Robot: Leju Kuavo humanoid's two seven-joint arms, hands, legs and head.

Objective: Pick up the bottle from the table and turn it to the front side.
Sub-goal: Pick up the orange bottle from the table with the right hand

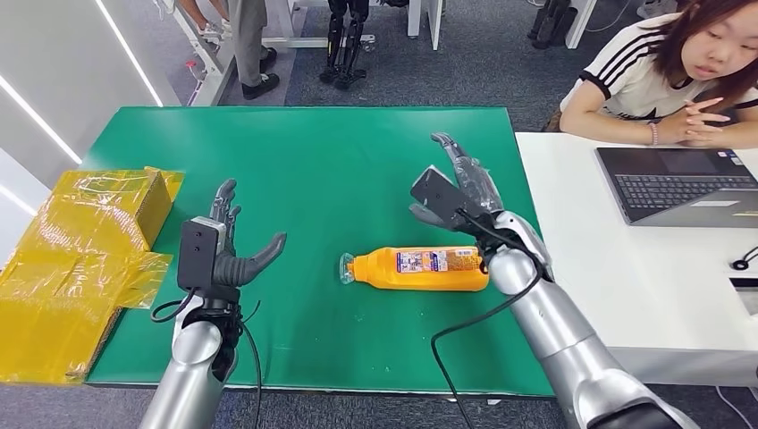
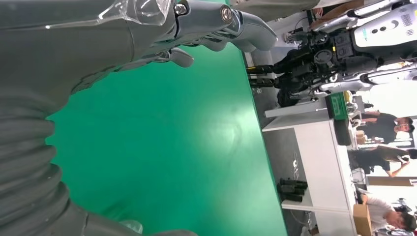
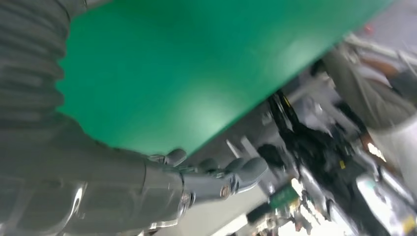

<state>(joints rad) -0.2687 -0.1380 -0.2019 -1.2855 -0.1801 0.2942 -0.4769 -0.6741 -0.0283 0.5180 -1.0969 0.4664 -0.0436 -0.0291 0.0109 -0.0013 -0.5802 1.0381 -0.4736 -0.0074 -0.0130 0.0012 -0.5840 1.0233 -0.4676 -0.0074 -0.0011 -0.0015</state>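
Orange bottle (image 1: 418, 268) lies on its side on the green table (image 1: 313, 161), near-centre, cap end pointing left, base to the right, printed label facing up. Right hand (image 1: 460, 192) hovers just beyond the bottle's base end, w/ fingers spread apart & stretched toward the far edge, holding nothing; its silver forearm crosses in front of the bottle's base, so can't tell if the wrist touches it. In the right wrist view the same hand (image 3: 196, 179) shows fingers extended over the table's edge, pic blurred. Left hand (image 1: 228, 246) sits over the left part of the table, well apart from the bottle, thumb splayed toward the right & fingers pointing to the far side, wide & empty; left wrist view shows its fingers (image 2: 236, 22) apart above bare green cloth. Yellow cardboard boxes (image 1: 80, 259) in shiny film lie at the table's left edge. White desk (image 1: 644, 295) adjoins on the right w/ a laptop (image 1: 679, 183); a person (image 1: 661, 71) in a striped top leans on it, hands clasped.
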